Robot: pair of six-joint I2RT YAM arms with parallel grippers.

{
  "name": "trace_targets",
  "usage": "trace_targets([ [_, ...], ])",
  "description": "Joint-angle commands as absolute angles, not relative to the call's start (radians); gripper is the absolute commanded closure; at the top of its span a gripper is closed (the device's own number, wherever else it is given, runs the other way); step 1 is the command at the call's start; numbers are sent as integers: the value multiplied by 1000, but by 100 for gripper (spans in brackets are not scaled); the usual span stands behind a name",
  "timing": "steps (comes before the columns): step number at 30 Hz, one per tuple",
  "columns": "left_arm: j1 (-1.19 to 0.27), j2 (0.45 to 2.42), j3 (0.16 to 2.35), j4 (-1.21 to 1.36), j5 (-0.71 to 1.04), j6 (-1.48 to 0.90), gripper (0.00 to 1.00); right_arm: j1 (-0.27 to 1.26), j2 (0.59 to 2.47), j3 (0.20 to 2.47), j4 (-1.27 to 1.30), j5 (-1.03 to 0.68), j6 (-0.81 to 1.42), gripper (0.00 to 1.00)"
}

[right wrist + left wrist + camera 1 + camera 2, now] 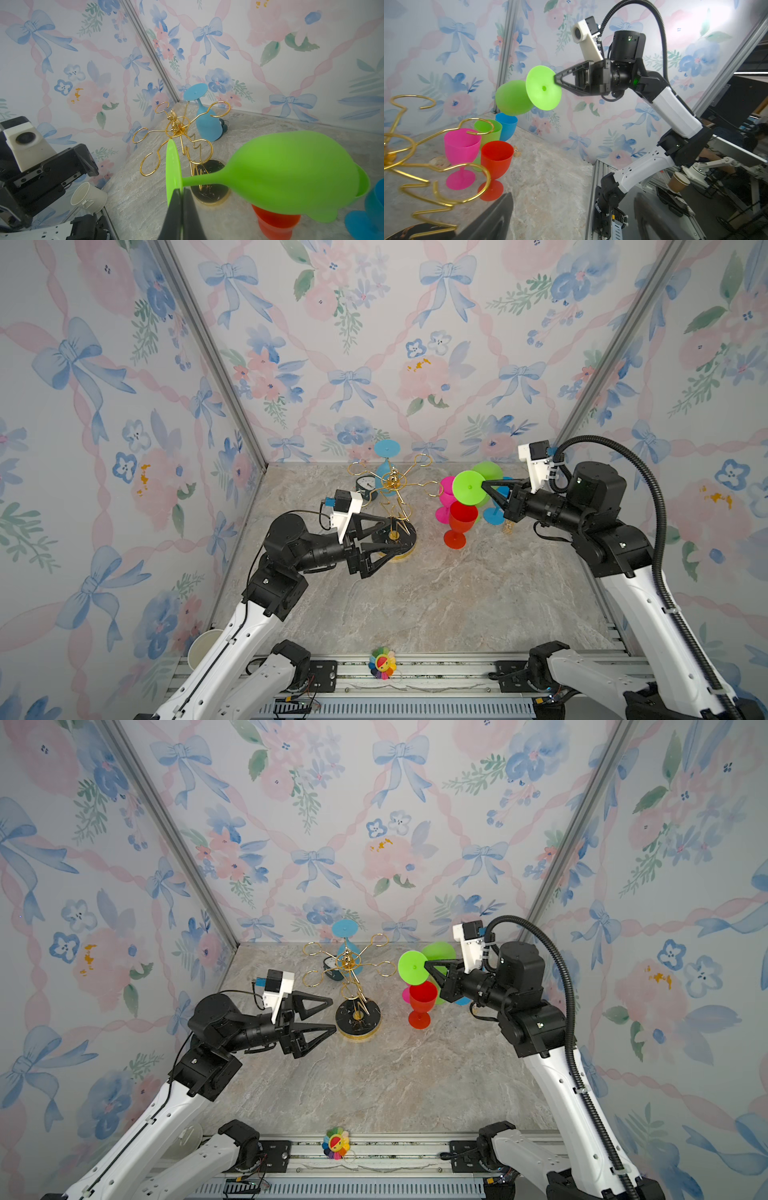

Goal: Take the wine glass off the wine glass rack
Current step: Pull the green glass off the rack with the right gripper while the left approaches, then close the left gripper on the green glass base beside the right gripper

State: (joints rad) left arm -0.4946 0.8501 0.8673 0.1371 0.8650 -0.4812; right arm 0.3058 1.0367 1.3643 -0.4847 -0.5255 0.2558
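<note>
Foot of the green wine glass [469,488] pinched at its edge in the right end effector [484,485], fingers pressed together on the thin disc. Glass off the wine glass rack [392,483], up in the air just right of it, tipped on its side, foot turned toward the rack, bowl pointing away to the far right. Clear of the gold loops in both top views.

Right arm up from the near right corner, elbow bent, forearm and wrist roughly level, reaching left toward the middle.

Rack upright at the far middle of the desk [415,605], round black base down on the marbled top, zigzag stem, loops spread above. Hanging blue glass [385,468] upside down at the rack's far side, foot uppermost. Small clock [365,485] on the desk behind the rack, a little left.

Left end effector [333,1016] up in the air beside the rack, on its left, fingers spread wide, nothing between them; clear of the base. Left arm up from the near left corner, elbow bent, forearm level, pointing right at the rack.

Right of the rack, standing close together on the desk below the held glass: pink glass [462,145], red glass [496,158], second green glass [492,133], standing blue glass [506,128]. Flower toy [382,662] at the near edge, middle.
</note>
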Motion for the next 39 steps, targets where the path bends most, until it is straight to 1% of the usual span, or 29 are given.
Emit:
trace_targets([
  [1,-556,905,880,366,926,-618,9,342,983,1345,-477,-534,193,100],
  [3,-572,952,908,420,922,-657,11,363,967,1350,-488,-553,181,100],
  [6,-578,1025,979,430,925,-685,16,394,946,1358,-501,-572,174,100],
  [10,-597,1106,1039,483,914,-732,18,441,929,1341,-467,-601,189,100],
  [16,-632,1203,1090,528,904,-794,26,495,928,1356,-482,-592,173,100],
  [24,-643,1246,1122,538,903,-800,28,506,913,1354,-479,-583,173,100],
  [27,-653,1266,1141,539,913,-814,35,508,912,1347,-470,-582,174,100],
  [32,-679,1273,1148,539,928,-815,41,509,911,1348,-469,-565,170,100],
  [36,-693,1267,1141,540,931,-813,48,507,906,1360,-486,-542,163,100],
  [39,-704,1265,1137,539,933,-805,52,505,908,1365,-499,-528,164,100],
])
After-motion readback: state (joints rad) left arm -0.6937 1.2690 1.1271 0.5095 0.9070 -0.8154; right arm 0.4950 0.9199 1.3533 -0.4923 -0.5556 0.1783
